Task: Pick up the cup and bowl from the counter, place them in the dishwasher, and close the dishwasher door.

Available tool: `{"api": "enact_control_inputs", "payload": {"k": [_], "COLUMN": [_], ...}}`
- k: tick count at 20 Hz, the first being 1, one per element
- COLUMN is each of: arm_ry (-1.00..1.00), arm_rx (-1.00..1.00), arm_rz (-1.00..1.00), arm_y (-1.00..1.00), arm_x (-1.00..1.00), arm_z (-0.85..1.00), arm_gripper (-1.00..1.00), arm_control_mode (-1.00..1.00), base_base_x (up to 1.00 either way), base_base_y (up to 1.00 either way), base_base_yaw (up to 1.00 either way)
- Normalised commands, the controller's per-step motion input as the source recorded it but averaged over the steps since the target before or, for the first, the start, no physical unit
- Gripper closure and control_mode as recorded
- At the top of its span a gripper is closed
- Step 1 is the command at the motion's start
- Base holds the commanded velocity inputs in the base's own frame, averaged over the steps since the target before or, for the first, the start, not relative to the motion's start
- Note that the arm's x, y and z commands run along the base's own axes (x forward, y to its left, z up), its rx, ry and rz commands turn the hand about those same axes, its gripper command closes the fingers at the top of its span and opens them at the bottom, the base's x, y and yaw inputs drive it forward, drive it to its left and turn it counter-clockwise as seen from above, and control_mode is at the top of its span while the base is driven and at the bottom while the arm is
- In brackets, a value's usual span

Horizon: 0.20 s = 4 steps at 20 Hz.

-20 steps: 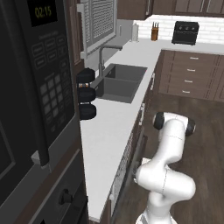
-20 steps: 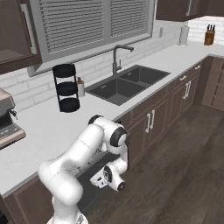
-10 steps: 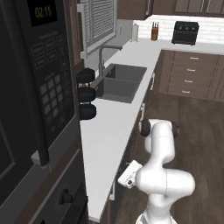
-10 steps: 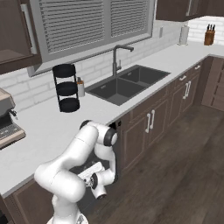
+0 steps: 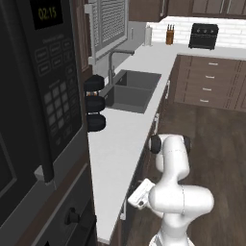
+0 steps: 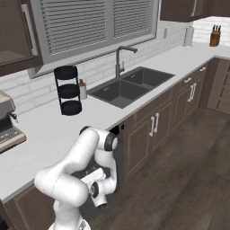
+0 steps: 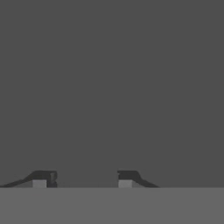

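Note:
My gripper (image 7: 83, 179) is open, its two dark fingertips (image 7: 43, 178) wide apart with nothing between them. It faces a flat dark grey surface from very close, the dishwasher door (image 7: 112, 87). The arm is folded low in front of the counter (image 6: 54, 130), with the white hand (image 5: 139, 194) down at the cabinet front. The door (image 6: 118, 157) stands upright as a dark panel behind the forearm, about in line with the brown cabinets. The dishwasher's inside and rack are hidden. The cup and the bowl are out of view.
A dark double sink (image 6: 130, 83) with a tall tap is sunk in the counter (image 5: 115, 139). Three stacked black round things (image 6: 68, 90) stand near the wall, and a coffee machine (image 6: 6, 121) at the far left. A black wall oven (image 5: 33, 96) flanks the counter. Open wood floor (image 6: 188, 170) lies to the right.
The arm has folded down: the elbow dropped and the hand swung low toward the cabinet front, up against the dark door panel.

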Motion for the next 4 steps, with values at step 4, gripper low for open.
{"api": "enact_control_inputs", "payload": {"k": [4], "arm_ry": [0.0], "arm_rx": [0.0], "arm_rz": [0.02], "arm_y": [0.3], "arm_x": [0.47], "arm_z": [0.47], "arm_gripper": [-1.0], "arm_control_mode": [-1.0], "base_base_x": [0.0], "base_base_y": [0.0], "base_base_yaw": [0.0]}}
